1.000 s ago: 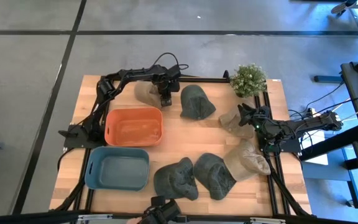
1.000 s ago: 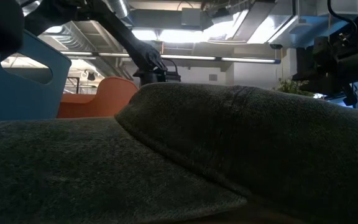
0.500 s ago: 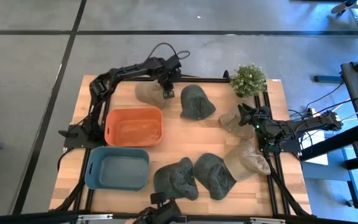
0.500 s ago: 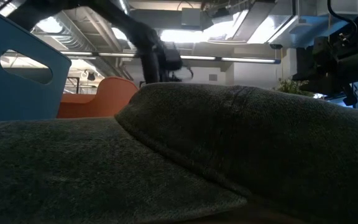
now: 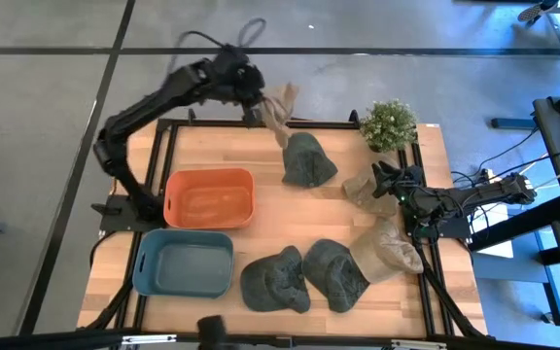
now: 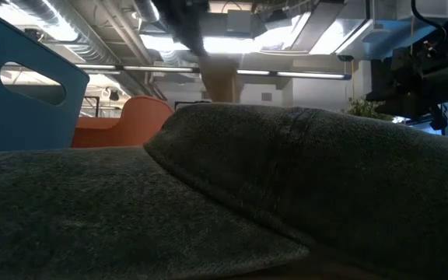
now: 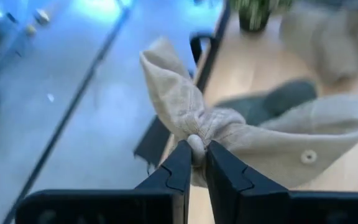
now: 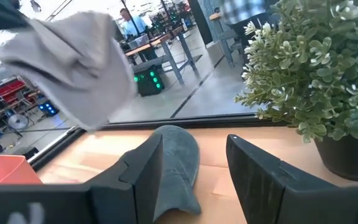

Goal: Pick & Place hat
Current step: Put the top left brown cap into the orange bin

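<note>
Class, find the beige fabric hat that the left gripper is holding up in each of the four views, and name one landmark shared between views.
High view: beige fabric hat at the table's far edge, top centre.
Low view: blurred, upper middle.
Left wrist view: centre, pinched by the left gripper.
Right wrist view: upper left.
Shared landmark: small potted plant.

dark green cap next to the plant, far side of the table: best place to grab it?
Judging from above: pinch the dark green cap at its brim, the flatter tongue pointing toward the near side of the table, coming straight down. The domed crown looks too broad for the fingers. The left hand is shut on the beige hat.
</note>
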`<state>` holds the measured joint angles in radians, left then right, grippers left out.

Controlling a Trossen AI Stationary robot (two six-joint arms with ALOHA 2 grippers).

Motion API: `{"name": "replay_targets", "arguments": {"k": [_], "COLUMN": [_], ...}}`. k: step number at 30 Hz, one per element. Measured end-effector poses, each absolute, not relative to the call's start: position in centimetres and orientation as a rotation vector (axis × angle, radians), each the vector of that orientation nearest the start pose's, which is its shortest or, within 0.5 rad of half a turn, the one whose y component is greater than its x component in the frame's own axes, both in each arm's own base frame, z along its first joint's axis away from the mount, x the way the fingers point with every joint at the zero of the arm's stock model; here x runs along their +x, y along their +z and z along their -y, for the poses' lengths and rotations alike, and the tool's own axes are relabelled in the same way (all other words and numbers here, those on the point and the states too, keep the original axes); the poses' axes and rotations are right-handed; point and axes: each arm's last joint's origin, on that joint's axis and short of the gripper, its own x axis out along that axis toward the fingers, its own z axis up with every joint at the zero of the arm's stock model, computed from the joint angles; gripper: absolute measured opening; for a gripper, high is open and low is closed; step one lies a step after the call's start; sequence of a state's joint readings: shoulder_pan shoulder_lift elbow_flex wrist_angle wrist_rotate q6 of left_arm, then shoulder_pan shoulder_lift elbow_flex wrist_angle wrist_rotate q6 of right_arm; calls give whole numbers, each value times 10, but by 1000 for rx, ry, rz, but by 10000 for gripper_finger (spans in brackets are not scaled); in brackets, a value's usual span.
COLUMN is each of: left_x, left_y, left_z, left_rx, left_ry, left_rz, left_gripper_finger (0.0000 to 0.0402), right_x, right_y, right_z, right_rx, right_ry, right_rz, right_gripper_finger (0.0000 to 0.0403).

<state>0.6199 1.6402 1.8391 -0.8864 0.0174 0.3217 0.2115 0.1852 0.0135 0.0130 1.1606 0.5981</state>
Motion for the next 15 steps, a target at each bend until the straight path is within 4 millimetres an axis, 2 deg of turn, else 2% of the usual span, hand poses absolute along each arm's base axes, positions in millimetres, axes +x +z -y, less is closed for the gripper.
{"name": "replay_targets", "arguments": {"k": [4,8,15], "left_x": [250,224,185], "left_y": [450,478,510], "left_z": [-168,-134,-83], "left_rx": [94,115,10], "left_ry": [471,384,219], "left_rz": [-617,-500,-316], "left_gripper_finger": [28,28,28], "right_x": [94,94,95], "right_y": [157,156,157], "right_z": [7,7,6], "right_rx": [467,452,434], "right_ry": [-946,-932,-912], "right_rz": [167,151,133], "right_gripper_finger": [179,179,179]}}
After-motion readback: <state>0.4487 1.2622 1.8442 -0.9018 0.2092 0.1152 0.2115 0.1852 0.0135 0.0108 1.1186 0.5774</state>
